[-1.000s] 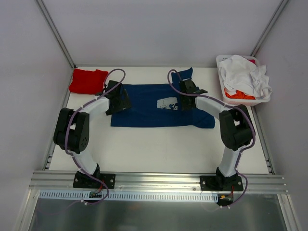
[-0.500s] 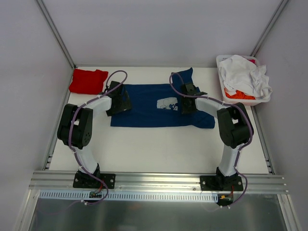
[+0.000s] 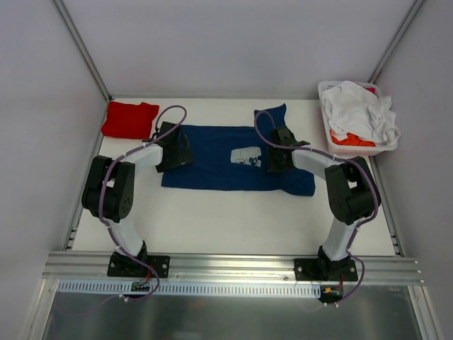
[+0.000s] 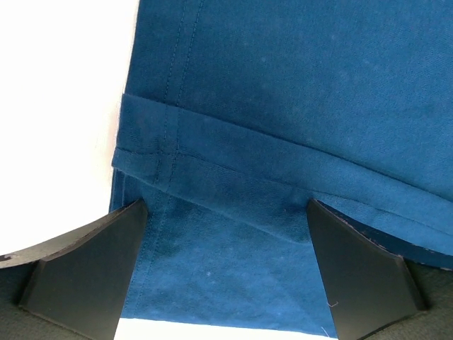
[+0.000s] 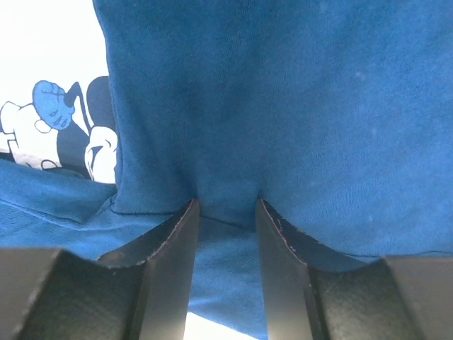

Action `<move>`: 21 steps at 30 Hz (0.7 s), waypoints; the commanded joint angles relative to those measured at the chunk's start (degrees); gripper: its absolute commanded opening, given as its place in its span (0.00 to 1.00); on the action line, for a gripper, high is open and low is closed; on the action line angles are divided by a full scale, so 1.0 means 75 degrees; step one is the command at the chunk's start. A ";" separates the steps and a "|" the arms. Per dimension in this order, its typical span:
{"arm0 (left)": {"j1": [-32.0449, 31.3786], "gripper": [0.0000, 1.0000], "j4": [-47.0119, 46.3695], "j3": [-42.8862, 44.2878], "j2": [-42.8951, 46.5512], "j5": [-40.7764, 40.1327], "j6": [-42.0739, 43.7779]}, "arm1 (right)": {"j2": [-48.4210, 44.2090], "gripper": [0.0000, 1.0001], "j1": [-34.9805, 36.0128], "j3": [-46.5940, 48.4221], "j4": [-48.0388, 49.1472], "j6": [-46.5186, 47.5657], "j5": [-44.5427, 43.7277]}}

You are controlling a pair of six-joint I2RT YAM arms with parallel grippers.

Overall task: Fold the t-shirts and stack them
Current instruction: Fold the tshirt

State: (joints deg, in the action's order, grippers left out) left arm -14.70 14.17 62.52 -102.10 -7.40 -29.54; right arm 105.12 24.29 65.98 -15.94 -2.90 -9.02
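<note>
I've got the navy t-shirt (image 3: 212,166) lying as a long flat band across the far half of the bench (image 3: 233,219), running toward the left and right edges. The red t-shirt (image 3: 129,118) sits folded in the far left corner. The basket (image 3: 323,91) in the far right corner holds a white t-shirt (image 3: 357,110) and an orange t-shirt (image 3: 350,139), both unfolded.

My left claw (image 4: 225,212) is spread wide over the hem end of the navy tee, with a doubled seam between its fingers and nothing gripped. My right claw (image 5: 225,205) is at the other end beside the cartoon print (image 5: 42,131). Its fingers are drawn in close, resting on the blue cloth with nothing pinched, and the layer under them drapes partly over the print.

I judge I'm in the middle of folding the navy shirt. Next, both claws need to close on the cloth so both ends can be carried over together. I'll keep the edges square, because this soft cloth could slide or bunch.
</note>
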 commanded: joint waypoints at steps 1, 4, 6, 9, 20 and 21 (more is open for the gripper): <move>-0.0091 0.99 0.0571 -0.0613 0.0347 0.0424 -0.0186 | -0.0457 0.41 0.0065 -0.0475 -0.0628 -0.0387 0.0452; -0.0103 0.99 0.0594 -0.1034 0.0711 0.0412 -0.0303 | -0.0785 0.41 0.0135 -0.0979 -0.0488 -0.0574 0.0464; -0.0161 0.99 0.0606 -0.1386 0.1038 0.0389 -0.0432 | -0.1030 0.41 0.0206 -0.1331 -0.0476 -0.0691 0.0371; -0.0337 0.99 0.0618 -0.1900 0.1529 0.0319 -0.0665 | -0.1370 0.41 0.0370 -0.1798 -0.0429 -0.0902 0.0300; -0.1169 0.99 0.0911 -0.3636 0.3346 0.0120 -0.1720 | -0.2508 0.42 0.1635 -0.3183 -0.0428 -0.1875 -0.0250; -0.1239 0.99 0.0969 -0.3718 0.3453 0.0119 -0.1768 | -0.2578 0.42 0.1833 -0.3288 -0.0498 -0.1934 -0.0321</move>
State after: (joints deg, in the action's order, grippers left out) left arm -22.61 15.22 38.30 -77.89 -7.09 -38.24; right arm 86.63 35.22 44.53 -14.00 -13.17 -11.40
